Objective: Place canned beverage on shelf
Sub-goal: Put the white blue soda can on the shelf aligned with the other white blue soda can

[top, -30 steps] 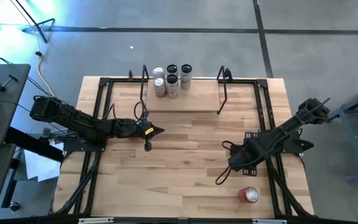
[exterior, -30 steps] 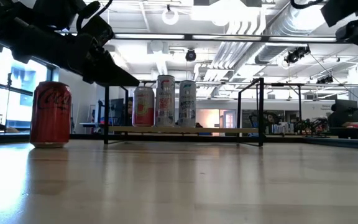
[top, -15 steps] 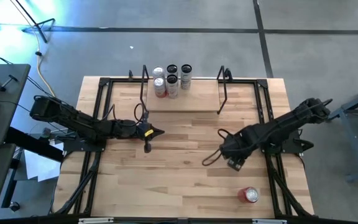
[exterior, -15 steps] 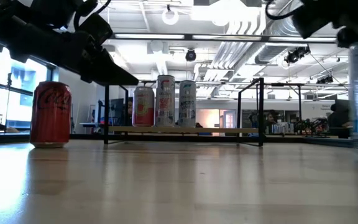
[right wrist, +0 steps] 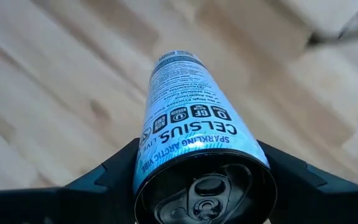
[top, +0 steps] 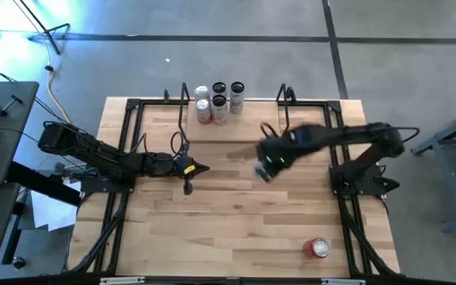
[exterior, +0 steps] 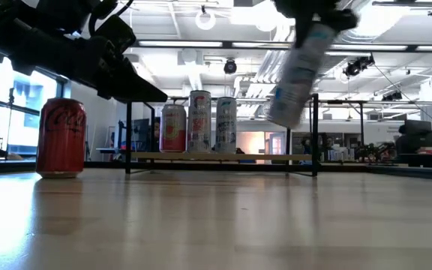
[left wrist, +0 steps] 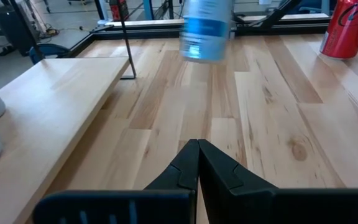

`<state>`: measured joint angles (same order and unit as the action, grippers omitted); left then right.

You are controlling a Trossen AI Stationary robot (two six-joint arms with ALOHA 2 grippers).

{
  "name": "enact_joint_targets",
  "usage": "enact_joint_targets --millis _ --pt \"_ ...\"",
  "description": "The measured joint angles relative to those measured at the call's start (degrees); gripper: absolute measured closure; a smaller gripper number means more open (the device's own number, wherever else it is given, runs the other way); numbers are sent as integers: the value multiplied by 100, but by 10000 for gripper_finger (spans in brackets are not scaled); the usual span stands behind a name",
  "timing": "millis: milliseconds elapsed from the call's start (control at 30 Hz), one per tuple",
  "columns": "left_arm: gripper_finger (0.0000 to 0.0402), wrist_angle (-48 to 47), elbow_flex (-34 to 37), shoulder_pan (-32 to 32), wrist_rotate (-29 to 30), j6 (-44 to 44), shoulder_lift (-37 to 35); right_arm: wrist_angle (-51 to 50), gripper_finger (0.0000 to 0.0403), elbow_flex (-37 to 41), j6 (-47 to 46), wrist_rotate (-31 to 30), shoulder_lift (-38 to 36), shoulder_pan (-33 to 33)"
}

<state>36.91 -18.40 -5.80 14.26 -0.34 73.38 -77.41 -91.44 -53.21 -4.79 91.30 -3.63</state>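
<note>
Bright ceiling lights point(exterior: 205, 19) glare in low view. My arm point(exterior: 73, 52) backlit, near black. Carried can point(exterior: 295, 71) motion-blurred; tabletop point(exterior: 216, 225) sheen soft.

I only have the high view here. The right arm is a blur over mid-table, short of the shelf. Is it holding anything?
Observer: Yes. The right wrist view shows the right hand clamped on a slim Celsius can, tab end toward the camera.
Operator: Is the can on the table or lifted?
Observer: Lifted. In the low view it hangs tilted, well clear of the table, in front of the shelf.
Operator: And the other arm?
Observer: Its wrist view shows the left hand shut on nothing, above the tabletop.
</note>
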Motion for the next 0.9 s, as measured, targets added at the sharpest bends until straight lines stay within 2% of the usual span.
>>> enact_joint_targets --millis 300,400,467,533,700,900 --pt "401 4 -2 2 -2 4 -1 -1268 161 -3470 1588 266 2217 1585" --pt "401 2 -2 2 -6 5 0 -1174 161 -4375 2082 466 2891 2037" --pt "401 -15 0 4 -6 1 0 -722 161 -4108 2219 739 2913 2317" --pt "401 -16 3 4 -10 20 0 -918 161 -3884 2430 904 2979 2583" --pt "401 7 3 4 -11 55 -1 -1037 161 -3590 2919 324 3046 2907" --pt "401 40 3 15 -9 97 0 -1051 161 -3641 2975 251 3033 2856"
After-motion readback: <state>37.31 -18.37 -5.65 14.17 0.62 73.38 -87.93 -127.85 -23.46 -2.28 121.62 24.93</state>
